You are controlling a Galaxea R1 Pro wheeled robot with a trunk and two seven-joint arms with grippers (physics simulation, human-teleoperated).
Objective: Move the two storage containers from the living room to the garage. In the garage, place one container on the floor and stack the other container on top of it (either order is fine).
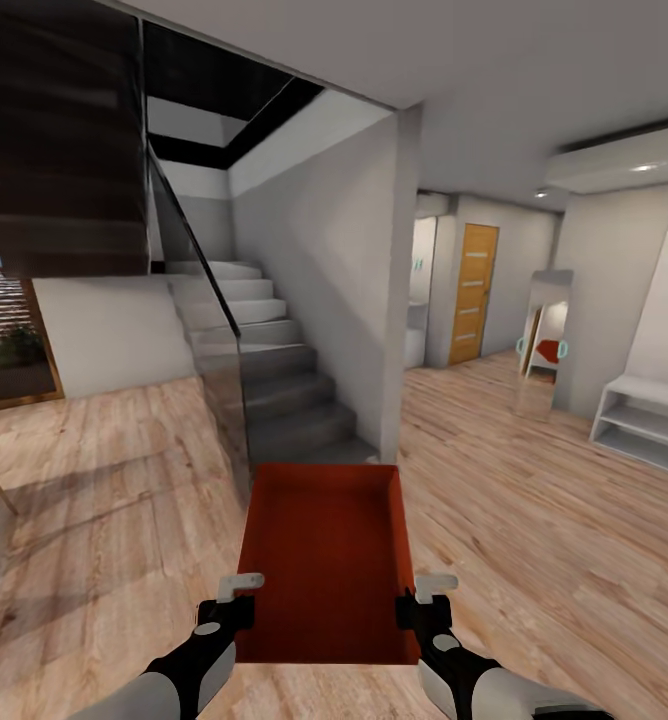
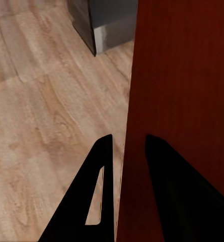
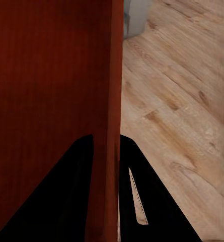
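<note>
Light wood-plank floor (image 1: 534,520); grey staircase (image 1: 274,370) with glass railing; orange door (image 1: 473,293); white shelf (image 1: 642,418) at right.

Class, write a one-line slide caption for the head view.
Both hands, left and right, carry an orange-red container toward the stairs.

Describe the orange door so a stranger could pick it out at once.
Start at the grey staircase left of centre, then pass the tall pale wall on its right into the hallway beyond. At its far end stands the door, upright and shut. It is the one warm orange-wood panel among pale grey walls, with short pale horizontal strips down it.
</note>
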